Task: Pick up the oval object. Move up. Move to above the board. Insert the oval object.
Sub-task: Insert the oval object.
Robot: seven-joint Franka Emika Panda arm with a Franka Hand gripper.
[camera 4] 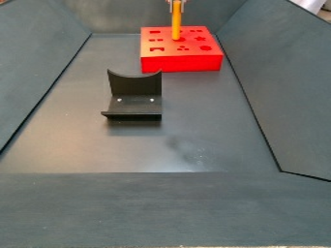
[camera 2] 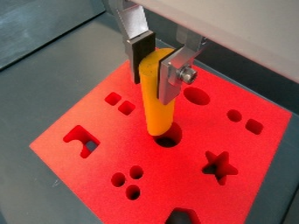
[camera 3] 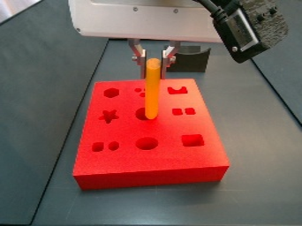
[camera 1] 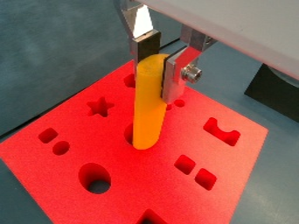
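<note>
The oval object (camera 1: 149, 101) is an orange-yellow peg held upright, its top clamped between my fingers. My gripper (camera 1: 155, 59) is shut on it, directly above the board (camera 1: 70, 166), a bright red block with shaped cut-outs. In both wrist views the oval object's (camera 2: 156, 96) lower end sits at the mouth of a dark hole (camera 2: 169, 137) near the board's (camera 2: 251, 192) middle. In both side views the oval object (camera 3: 153, 88) stands vertical over the board (camera 3: 130, 159), under the gripper (camera 3: 154, 55). From the far side view, the oval object (camera 4: 175, 19) rises from the board (camera 4: 181, 60).
A dark L-shaped fixture (camera 4: 132, 96) stands on the grey floor, well in front of the board. From the other side, it sits behind the board. Sloping grey walls (camera 4: 39, 97) border the floor on both sides.
</note>
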